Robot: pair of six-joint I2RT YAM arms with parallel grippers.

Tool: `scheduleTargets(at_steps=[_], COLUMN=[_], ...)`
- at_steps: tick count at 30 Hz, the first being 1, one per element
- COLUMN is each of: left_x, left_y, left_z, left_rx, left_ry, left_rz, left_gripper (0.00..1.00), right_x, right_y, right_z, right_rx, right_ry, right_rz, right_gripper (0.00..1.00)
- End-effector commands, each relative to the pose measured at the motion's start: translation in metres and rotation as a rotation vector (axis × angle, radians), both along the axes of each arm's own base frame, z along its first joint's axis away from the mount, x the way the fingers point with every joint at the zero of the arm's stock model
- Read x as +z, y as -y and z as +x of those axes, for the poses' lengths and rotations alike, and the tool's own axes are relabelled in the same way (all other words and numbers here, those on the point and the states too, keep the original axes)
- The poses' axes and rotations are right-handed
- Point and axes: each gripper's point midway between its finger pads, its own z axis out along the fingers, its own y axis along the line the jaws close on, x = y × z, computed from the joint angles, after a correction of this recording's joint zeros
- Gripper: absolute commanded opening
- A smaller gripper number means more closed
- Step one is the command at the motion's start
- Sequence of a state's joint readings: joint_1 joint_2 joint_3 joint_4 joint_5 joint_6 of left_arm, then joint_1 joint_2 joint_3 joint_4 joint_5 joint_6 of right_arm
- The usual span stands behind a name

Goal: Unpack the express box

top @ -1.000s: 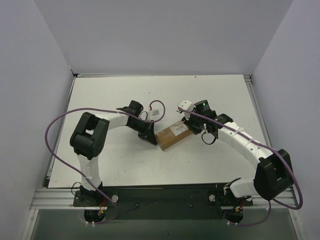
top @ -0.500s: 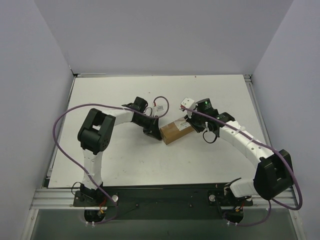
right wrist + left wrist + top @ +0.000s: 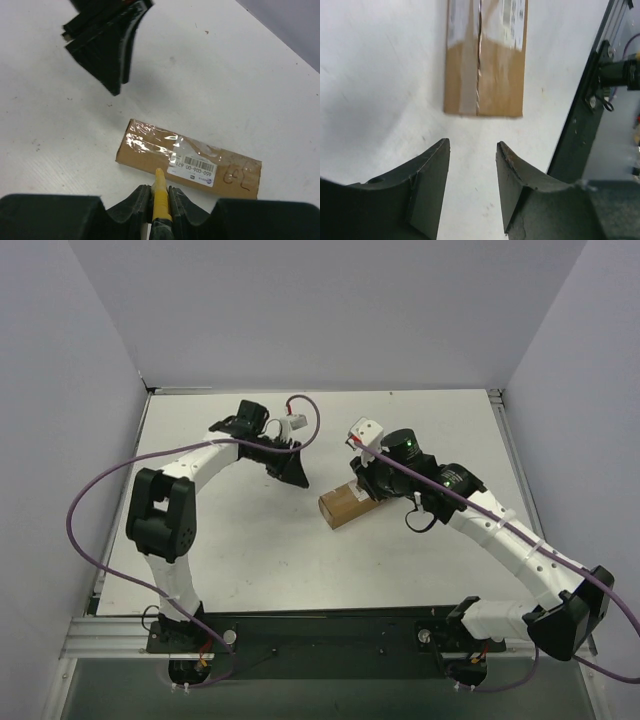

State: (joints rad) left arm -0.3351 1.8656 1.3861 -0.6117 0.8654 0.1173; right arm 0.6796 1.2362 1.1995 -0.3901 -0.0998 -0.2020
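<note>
The express box [image 3: 344, 505], a small brown carton taped along its top seam with a white barcode label, lies on the white table near the middle. It also shows in the left wrist view [image 3: 485, 75] and the right wrist view [image 3: 190, 157]. My left gripper [image 3: 293, 470] hangs up and left of the box's left end, apart from it. Its jaws [image 3: 472, 142] are open with only bare table between them. My right gripper [image 3: 368, 485] hovers over the box's right part, shut [image 3: 159, 189] on a slim yellow utility knife [image 3: 160, 195]. The knife's tip points at the box's near long edge.
White walls close the table [image 3: 230, 570] on the left, back and right. A black rail [image 3: 320, 635] with both arm bases runs along the near edge and shows at the right of the left wrist view [image 3: 580, 125]. Purple cables [image 3: 90, 510] loop off both arms.
My left gripper has opened and drawn back up and to the left, away from the box's left end. The box has shifted slightly. The right gripper keeps hold of the knife.
</note>
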Motion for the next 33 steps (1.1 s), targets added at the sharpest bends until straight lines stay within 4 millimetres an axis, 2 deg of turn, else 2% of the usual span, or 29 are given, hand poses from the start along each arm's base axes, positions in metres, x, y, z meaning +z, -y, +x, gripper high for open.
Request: scheduleTargets(at_steps=[1,2,3,4,5,9,13,15,19,24,28,33], left_x=[0.018,0.016,0.030,0.023,0.027,0.039,0.030,0.025,0.000,-0.025,-0.034,-0.048], left_y=[0.032,0.035,0.042,0.046,0.051,0.073,0.093,0.105,0.119,0.124,0.126,0.128], left_z=[0.052,0.051,0.061,0.062,0.064,0.051,0.029,0.018,0.007,0.009,0.011,0.007], left_rx=[-0.081,-0.096,-0.110,-0.116,-0.120,-0.189,-0.259,-0.293,-0.311,-0.286,-0.266,-0.238], left_ry=[0.128,0.100,0.126,0.102,0.102,0.060,-0.034,-0.053,-0.116,-0.140,-0.164,-0.228], left_rz=[-0.065,-0.059,-0.090,-0.099,-0.124,-0.258,-0.321,-0.315,-0.250,-0.189,-0.198,-0.215], left_gripper=[0.52,0.51,0.46,0.43,0.40,0.24,0.13,0.11,0.09,0.07,0.07,0.06], right_x=[0.029,0.035,0.037,0.040,0.044,0.029,0.015,0.010,0.000,-0.011,-0.030,-0.039], right_y=[-0.034,-0.049,-0.059,-0.065,-0.072,-0.092,-0.087,-0.082,-0.076,-0.077,-0.076,-0.075], right_z=[0.009,0.004,0.006,0.006,0.003,-0.016,-0.019,-0.013,-0.005,-0.003,-0.004,0.006], right_rx=[-0.064,-0.031,-0.021,-0.026,-0.015,0.050,0.006,-0.037,-0.098,-0.120,-0.122,-0.166], right_ry=[0.055,0.071,0.081,0.090,0.088,0.069,0.085,0.106,0.138,0.125,0.110,0.149], right_rz=[0.130,0.150,0.158,0.156,0.167,0.141,0.098,0.082,0.059,0.055,0.033,0.028], right_gripper=[0.00,0.00,0.00,0.00,0.00,0.00,0.00,0.00,0.00,0.00,0.00,0.00])
